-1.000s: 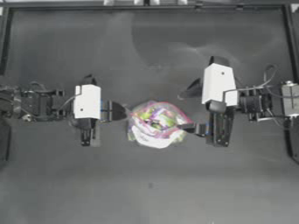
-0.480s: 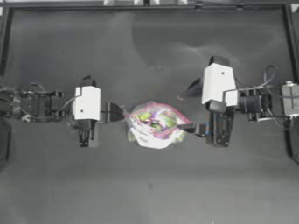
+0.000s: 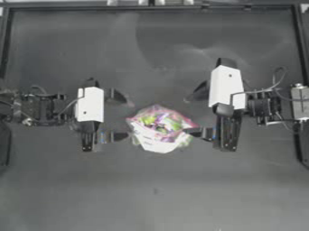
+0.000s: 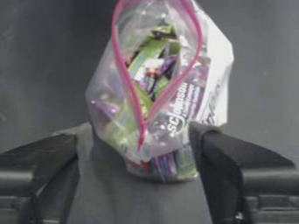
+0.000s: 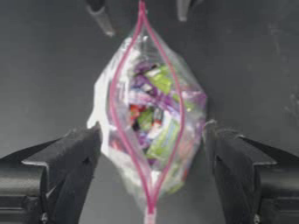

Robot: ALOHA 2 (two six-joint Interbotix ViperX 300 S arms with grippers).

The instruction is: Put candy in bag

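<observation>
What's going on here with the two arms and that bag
The bag of sweets stands mid-table with its pink-strip mouth spread open. The left gripper and right gripper sit at its opposite ends, jaws open and straddling it in both wrist views. Neither holds a loose candy, and none shows on the table.

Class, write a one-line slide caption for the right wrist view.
Open bag of colourful sweets stands between the right gripper's spread jaws, pink-red mouth strip parted.

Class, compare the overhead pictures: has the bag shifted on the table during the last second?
No. The bag lies in the same spot midway between the table's side edges.
</observation>
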